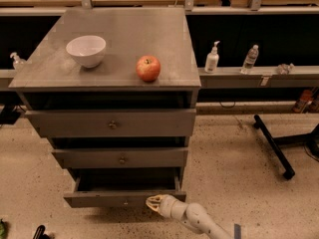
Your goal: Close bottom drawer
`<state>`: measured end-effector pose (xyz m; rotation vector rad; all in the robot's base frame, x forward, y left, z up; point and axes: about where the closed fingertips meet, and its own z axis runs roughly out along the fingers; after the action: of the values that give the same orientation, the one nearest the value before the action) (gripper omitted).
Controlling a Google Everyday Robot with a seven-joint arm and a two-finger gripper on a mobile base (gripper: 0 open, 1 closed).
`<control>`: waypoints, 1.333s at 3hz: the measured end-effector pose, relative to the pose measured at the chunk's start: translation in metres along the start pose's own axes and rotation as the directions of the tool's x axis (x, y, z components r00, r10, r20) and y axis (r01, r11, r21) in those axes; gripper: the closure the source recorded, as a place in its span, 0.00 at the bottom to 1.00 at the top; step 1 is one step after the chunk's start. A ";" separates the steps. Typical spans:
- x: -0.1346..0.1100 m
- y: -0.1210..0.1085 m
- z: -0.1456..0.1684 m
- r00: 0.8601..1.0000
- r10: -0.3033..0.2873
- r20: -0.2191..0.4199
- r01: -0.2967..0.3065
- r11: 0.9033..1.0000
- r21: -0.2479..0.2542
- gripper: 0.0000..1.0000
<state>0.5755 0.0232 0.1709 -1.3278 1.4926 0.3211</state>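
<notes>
Camera view, down low: the bottom drawer [104, 198] stands pulled out of the table [124, 29], its slim front panel running 9-to-3 across the scene. Just right of its knob [124, 201], the tool [153, 203] sits at the panel's face, arm trailing toward 4 o'clock. It is closed; nothing visibly held. The cavity lies at the tool's 12, so I'd judge the push goes straight in, square to the panel.

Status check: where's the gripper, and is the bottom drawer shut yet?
Gripper low, at the drawer's front face, right of centre. Bottom drawer not shut, pulled out from the cabinet. No obstruction visible.
</notes>
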 end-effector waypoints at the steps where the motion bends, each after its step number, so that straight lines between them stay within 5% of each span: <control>1: -0.004 -0.008 0.008 1.000 -0.012 -0.007 0.012 1.000 0.015 1.00; 4: -0.007 0.000 0.019 0.999 -0.016 0.051 0.016 1.000 -0.011 1.00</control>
<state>0.5842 0.0417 0.1693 -1.3307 1.4393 0.3510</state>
